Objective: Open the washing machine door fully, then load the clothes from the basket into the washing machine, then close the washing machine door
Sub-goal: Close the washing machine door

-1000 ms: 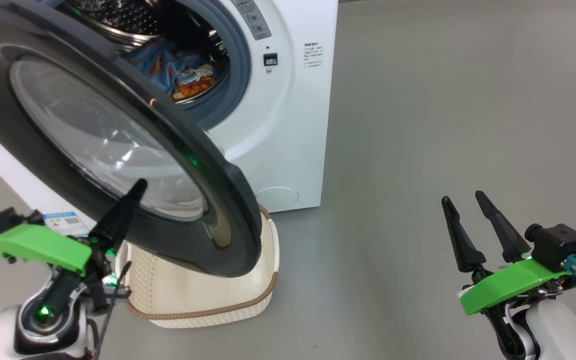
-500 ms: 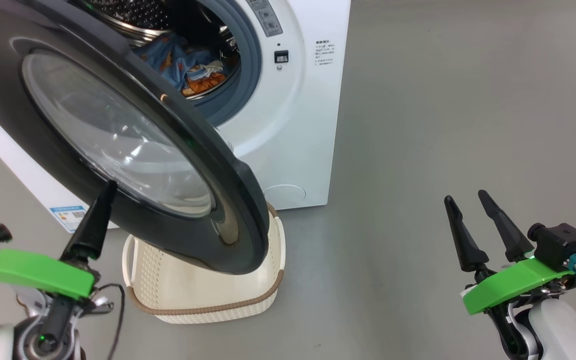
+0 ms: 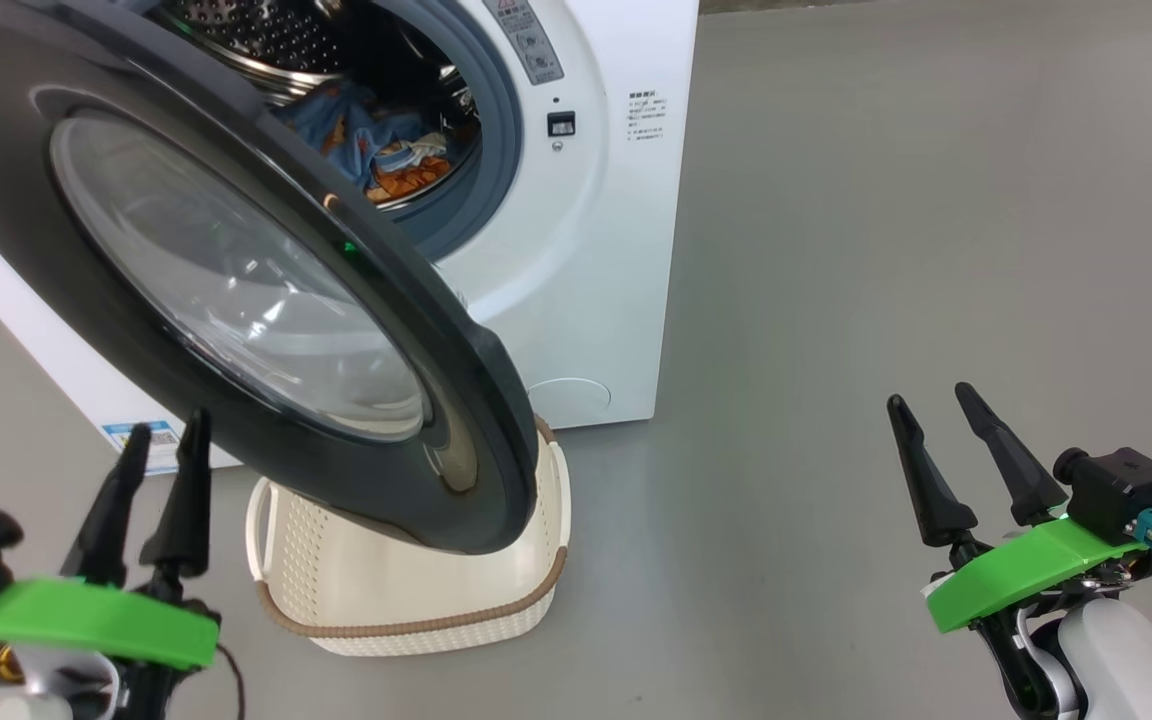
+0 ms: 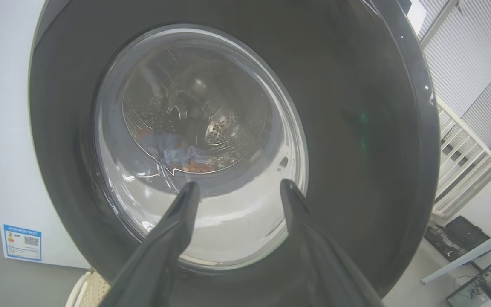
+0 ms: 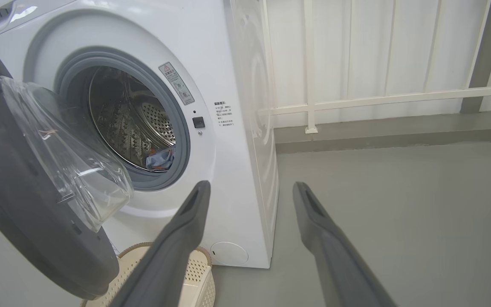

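Nearest, at 7 o'clock in head view: left hand, fingers apart, empty, tips just under the outer face of the washing machine door; cannot tell whether touching. At 4 o'clock: right hand, fingers apart, empty, over bare floor. Next out, at 6 o'clock: the basket, no garments in the visible part, tucked partly under the door's lower edge. Door at 10 o'clock, part-swung, unlatched. Farthest, at 12 o'clock: the clothes inside the washing machine. Judged rigid, hinged, fairly heavy; glossy and slippery, so better pushed on the dark ring near the free edge, not on the bulging glass window.
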You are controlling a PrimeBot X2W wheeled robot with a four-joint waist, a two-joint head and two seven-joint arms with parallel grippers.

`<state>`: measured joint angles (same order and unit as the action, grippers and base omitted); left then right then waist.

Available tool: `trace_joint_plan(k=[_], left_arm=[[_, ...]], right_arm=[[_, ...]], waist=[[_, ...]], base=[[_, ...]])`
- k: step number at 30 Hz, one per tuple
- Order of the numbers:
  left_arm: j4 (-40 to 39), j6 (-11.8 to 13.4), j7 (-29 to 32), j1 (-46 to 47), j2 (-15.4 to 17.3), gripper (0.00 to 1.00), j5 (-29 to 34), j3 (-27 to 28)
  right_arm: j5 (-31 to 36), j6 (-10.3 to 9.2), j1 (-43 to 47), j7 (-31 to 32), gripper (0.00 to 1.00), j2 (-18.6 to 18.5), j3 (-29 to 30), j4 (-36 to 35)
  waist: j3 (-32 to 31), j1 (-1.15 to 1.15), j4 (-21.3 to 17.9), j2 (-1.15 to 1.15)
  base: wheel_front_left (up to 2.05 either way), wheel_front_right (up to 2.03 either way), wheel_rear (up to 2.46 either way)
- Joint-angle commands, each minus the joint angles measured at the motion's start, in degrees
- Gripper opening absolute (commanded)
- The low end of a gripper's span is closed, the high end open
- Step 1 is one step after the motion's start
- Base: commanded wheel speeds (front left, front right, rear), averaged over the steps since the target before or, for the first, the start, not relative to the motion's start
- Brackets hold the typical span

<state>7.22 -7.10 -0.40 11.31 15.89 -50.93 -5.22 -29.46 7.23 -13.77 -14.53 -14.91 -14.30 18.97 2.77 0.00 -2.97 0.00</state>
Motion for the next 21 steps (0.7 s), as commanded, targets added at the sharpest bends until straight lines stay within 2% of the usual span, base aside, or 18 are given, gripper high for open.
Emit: trace_joint_plan(k=[1, 6, 11, 15, 21], left_arm=[[-0.35, -0.37, -2.56, 0.70, 2.81, 1.00, 2.11, 1.06], [2.07, -0.38, -8.97, 0.05, 4.43, 1.00, 5.54, -1.79], [4.93, -0.14, -12.34, 0.07, 5.64, 1.00, 9.74, -3.36], [6.77, 1.21, -13.95, -0.04, 4.94, 1.00, 12.70, -2.49], [7.47, 1.73, -14.48, -0.56, 3.77, 1.00, 15.09, -1.18]], right_arm=[[-0.85, 0.25, -0.06, -0.47, 1.00, -0.99, -0.86, -1.24], [-0.82, 0.25, 0.12, -0.47, 1.00, -1.21, -0.69, -1.33], [-0.65, 0.25, 0.04, -0.47, 1.00, -1.08, -0.55, -1.38], [-0.62, 0.25, -0.05, -0.47, 1.00, -0.97, -0.39, -1.51], [-0.55, 0.25, 0.06, -0.47, 1.00, -0.90, -0.09, -1.57]], waist=[[-0.05, 0.00, 0.01, 0.00], [-0.03, 0.00, 0.24, 0.00], [0.16, 0.00, 0.52, 0.00], [0.46, 0.00, 0.55, 0.00], [0.73, 0.00, 0.47, 0.00]], base=[[0.00, 0.00, 0.00], [0.00, 0.00, 0.00], [0.00, 0.00, 0.00], [0.00, 0.00, 0.00], [0.00, 0.00, 0.00]])
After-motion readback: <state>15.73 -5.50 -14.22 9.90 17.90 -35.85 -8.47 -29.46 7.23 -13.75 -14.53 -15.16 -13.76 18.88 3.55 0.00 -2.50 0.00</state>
